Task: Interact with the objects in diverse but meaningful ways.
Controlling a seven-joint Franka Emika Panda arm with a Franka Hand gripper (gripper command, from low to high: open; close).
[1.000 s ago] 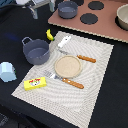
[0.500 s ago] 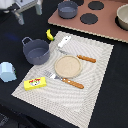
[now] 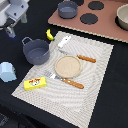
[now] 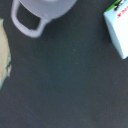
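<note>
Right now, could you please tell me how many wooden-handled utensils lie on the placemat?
2: a spatula beyond the round plate, and a fork on its near side. None seems hidden.

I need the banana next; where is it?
In the exterior view, the yellow banana lies at the placemat's far corner, on the view's left, just beyond the grey-blue pot.

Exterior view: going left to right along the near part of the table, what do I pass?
Pale blue carton → yellow box → fork, all by the exterior view's left to right.
</note>
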